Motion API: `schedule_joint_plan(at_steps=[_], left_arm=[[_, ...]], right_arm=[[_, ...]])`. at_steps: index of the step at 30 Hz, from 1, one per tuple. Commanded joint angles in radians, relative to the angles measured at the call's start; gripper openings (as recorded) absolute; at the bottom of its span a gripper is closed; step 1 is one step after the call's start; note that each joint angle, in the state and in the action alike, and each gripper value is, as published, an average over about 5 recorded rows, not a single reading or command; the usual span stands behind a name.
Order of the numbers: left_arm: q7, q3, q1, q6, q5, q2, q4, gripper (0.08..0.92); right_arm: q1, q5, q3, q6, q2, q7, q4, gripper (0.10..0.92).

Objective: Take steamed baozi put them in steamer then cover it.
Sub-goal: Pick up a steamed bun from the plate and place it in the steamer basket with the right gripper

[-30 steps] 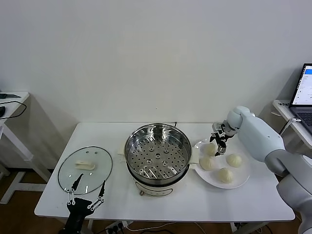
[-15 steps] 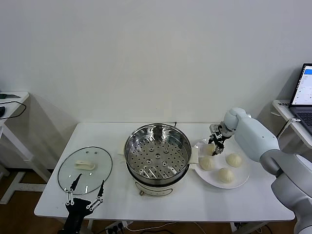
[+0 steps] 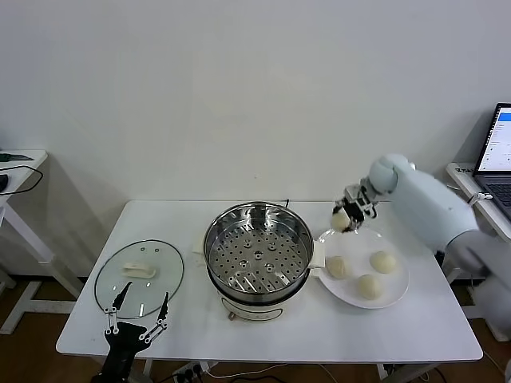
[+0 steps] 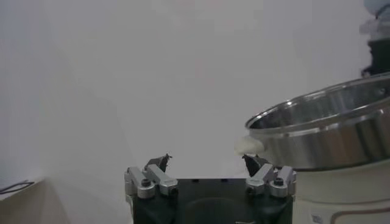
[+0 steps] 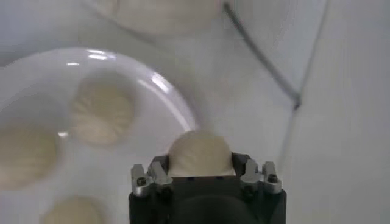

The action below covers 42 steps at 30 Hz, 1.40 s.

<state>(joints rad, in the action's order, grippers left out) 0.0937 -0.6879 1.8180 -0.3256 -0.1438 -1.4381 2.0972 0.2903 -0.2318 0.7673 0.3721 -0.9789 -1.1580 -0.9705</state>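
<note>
Above plate (image 3: pixel 399 281) rim, right pincer (image 3: pixel 349 216) gripping baozi (image 3: pixel 342 219)

Looked like a lab or office test room, not a real kitchen. Bare white wall (image 3: pixel 239 88), no cupboards or sink. Cooking gear sat on a plain white table (image 3: pixel 263 327) w/ thin metal legs. To the right, a laptop (image 3: pixel 497 155) stood open on a side desk (image 3: pixel 471 177) (screen lit). To the left, another small desk (image 3: pixel 20 159) w/ a black cable (image 3: pixel 24 182) hanging off it. Wood-look floor (image 3: pixel 32 351) below.
</note>
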Motion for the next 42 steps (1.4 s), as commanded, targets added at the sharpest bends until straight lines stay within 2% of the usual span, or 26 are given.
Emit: schedule_joint_plan(at_steps=[1, 8, 16, 32, 42], left_arm=[[0.0, 0.001, 0.001, 0.001, 0.0, 0.0, 0.006, 0.823], [-0.001, 0.004, 0.009, -0.007, -0.002, -0.009, 0.011, 0.823], [-0.009, -0.005, 0.013, -0.017, -0.003, -0.013, 0.012, 0.823], [-0.011, -0.017, 0.013, -0.026, 0.003, -0.01, 0.004, 0.823], [-0.013, -0.024, 0.015, -0.035, 0.01, -0.009, -0.002, 0.823]], right_arm=[[0.207, 0.082, 0.154, 0.127, 0.064, -0.006, -0.28, 0.693], [0.297, 0.102, 0.261, 0.172, 0.001, -0.006, -0.431, 0.712], [0.169, -0.056, 0.261, 0.22, -0.091, -0.004, -0.448, 0.712], [0.037, -0.221, 0.24, 0.253, -0.286, 0.004, -0.188, 0.712], [-0.005, -0.261, 0.215, 0.285, -0.356, 0.017, -0.096, 0.722]])
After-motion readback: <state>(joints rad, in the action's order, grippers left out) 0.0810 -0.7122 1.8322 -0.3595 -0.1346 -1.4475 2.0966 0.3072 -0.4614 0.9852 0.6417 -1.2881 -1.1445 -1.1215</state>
